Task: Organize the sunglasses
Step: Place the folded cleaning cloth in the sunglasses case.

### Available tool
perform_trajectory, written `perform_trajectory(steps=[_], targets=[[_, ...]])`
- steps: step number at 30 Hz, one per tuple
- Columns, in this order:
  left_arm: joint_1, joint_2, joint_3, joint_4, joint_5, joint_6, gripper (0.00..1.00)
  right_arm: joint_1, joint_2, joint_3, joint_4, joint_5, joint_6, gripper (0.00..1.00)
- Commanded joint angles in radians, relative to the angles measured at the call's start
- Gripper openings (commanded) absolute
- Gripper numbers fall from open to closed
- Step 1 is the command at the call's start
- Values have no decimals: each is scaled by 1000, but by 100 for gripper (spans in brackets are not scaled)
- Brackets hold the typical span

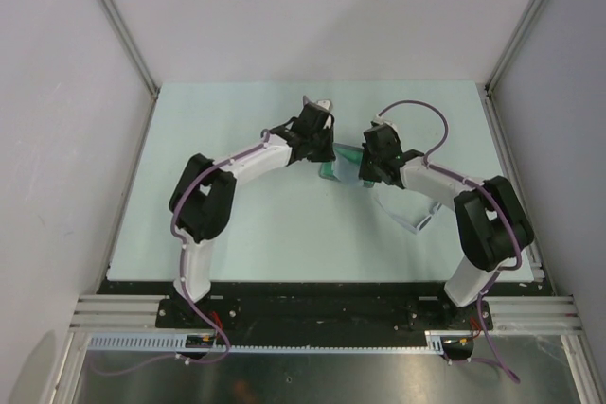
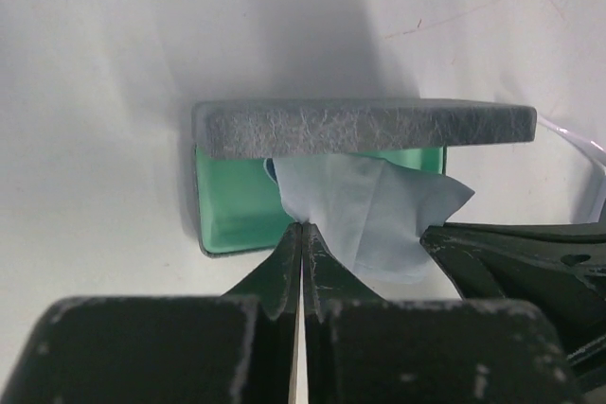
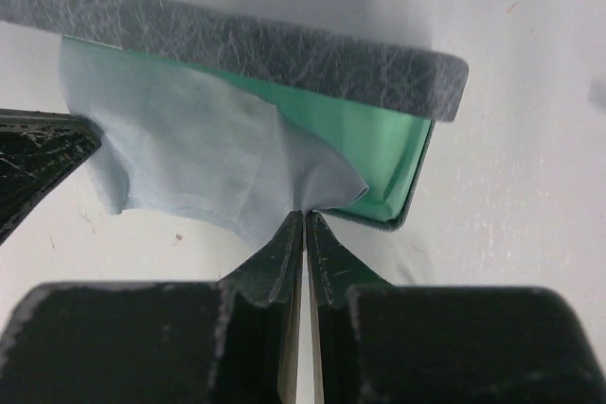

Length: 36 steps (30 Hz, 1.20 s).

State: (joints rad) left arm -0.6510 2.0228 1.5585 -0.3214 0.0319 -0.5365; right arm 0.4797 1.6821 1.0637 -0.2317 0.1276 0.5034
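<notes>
The grey felt case lies open on the table, its lid raised over a green inside. The grey-blue cloth hangs out of its mouth. My left gripper is shut on one corner of the cloth. My right gripper is shut on another corner of the cloth, in front of the case. In the top view both grippers, left and right, meet at the case. The white sunglasses lie beside my right arm, partly hidden by it.
The pale mat covers the table between white walls with metal corner posts. A thin white arm of the sunglasses shows at the right edge of the left wrist view. The right gripper's fingers sit close to my left jaws.
</notes>
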Motion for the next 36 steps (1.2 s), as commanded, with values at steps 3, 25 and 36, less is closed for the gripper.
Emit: perform_trajectory(steps=[3,25,36], targets=[[14,33,86,10,23,27,0,-10,39,62,54,24,-26,8],[22,103,110,8,23,33,0,-26,90,74,98,98,-51,6],[27,140,137,8,30,35,1,-26,119,74,71,104,-48,6]])
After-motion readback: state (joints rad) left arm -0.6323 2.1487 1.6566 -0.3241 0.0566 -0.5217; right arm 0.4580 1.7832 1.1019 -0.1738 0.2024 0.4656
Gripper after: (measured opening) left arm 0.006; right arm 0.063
